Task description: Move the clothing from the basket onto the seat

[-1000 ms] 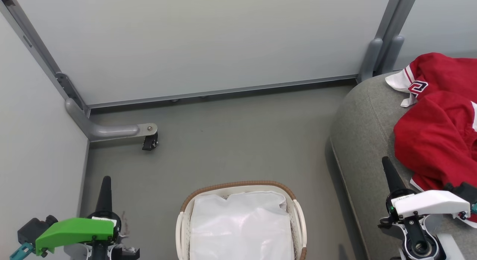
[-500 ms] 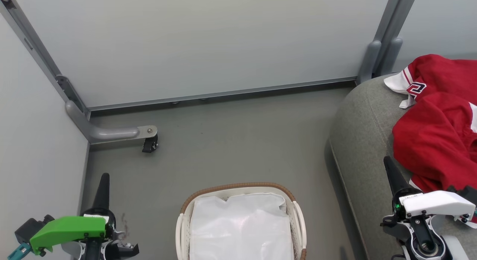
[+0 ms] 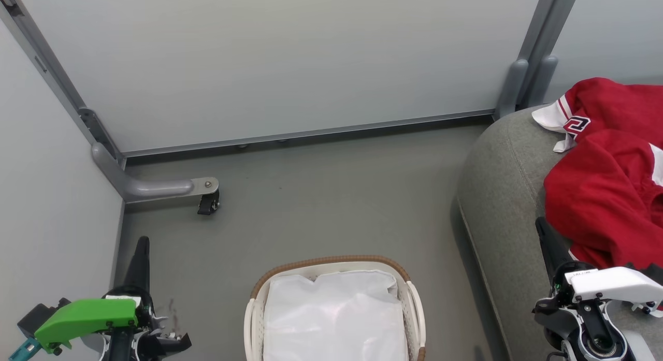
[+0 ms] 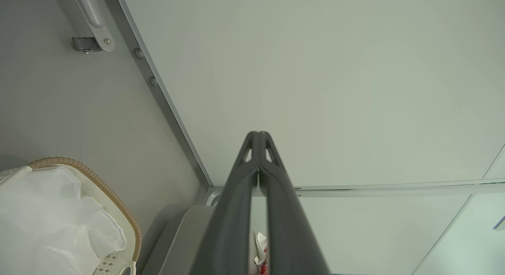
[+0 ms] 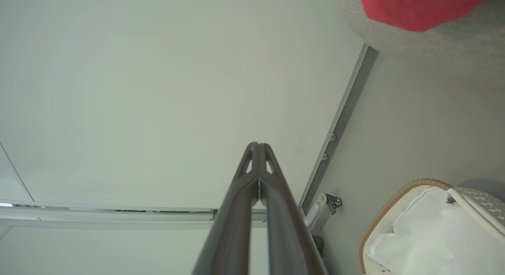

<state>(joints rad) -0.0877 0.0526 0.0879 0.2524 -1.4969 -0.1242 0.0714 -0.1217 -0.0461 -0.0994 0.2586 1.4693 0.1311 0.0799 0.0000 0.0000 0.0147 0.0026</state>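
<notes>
The red clothing (image 3: pixel 606 179) with white trim lies heaped on the grey seat (image 3: pixel 502 195) at the right; a numeral shows on a white-edged sleeve. The white basket (image 3: pixel 414 299) with a brown rim stands on the floor at bottom centre, and I see just its white liner inside. My left gripper (image 3: pixel 142 242) is shut with nothing in it at the lower left, over the floor beside the basket. My right gripper (image 3: pixel 541 224) is shut and holds nothing at the lower right, its tip over the seat next to the red heap. Both wrist views show fingers pressed together (image 4: pixel 258 135) (image 5: pixel 257 145).
Pale partition walls (image 3: pixel 279 60) close off the back and left. A grey bracket with a black caster (image 3: pixel 208 203) sticks out from the left corner onto the floor. Grey floor (image 3: pixel 321 195) lies between basket, walls and seat.
The head view has shifted slightly, so the whole scene sits a little lower. Both grippers have moved slightly and stay shut. The clothing and basket have not moved.
</notes>
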